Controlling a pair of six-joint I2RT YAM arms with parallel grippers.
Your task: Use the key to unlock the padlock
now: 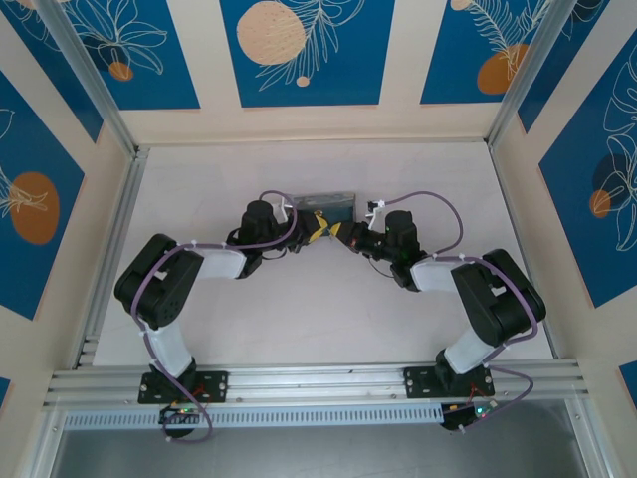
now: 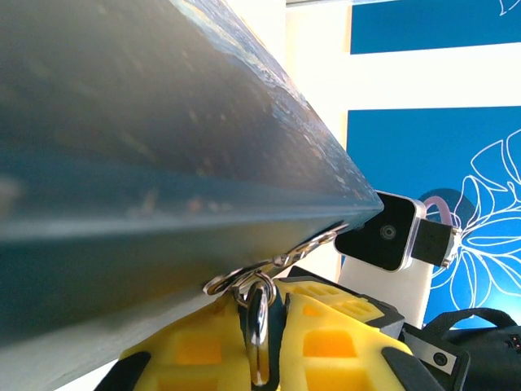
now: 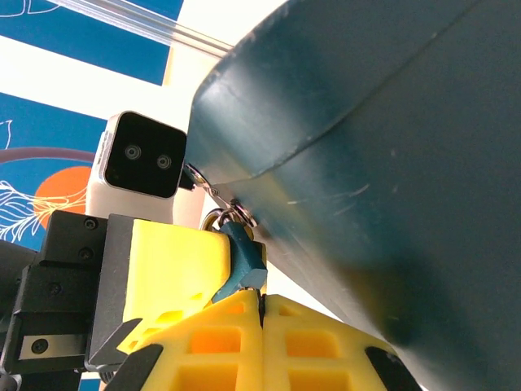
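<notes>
The teal-blue padlock (image 3: 246,259) hangs from a small metal ring and hasp on the front of the blue painted box (image 3: 391,163). My left gripper (image 2: 269,297) is shut on the padlock (image 2: 259,326), whose silver shackle shows between the yellow fingers. In the right wrist view one left finger (image 3: 175,265) presses the padlock's side. My right gripper (image 3: 262,303) is shut, its tips touching the padlock's underside. A thin dark sliver between its pads is the key (image 3: 260,292); most of it is hidden. From above, both grippers (image 1: 315,232) (image 1: 340,233) meet in front of the box (image 1: 326,204).
The box (image 2: 163,163) looms close behind both grippers. Each wrist camera faces the other: the right one (image 2: 383,236) and the left one (image 3: 142,159). Blue patterned walls (image 1: 299,50) enclose the white table (image 1: 328,319).
</notes>
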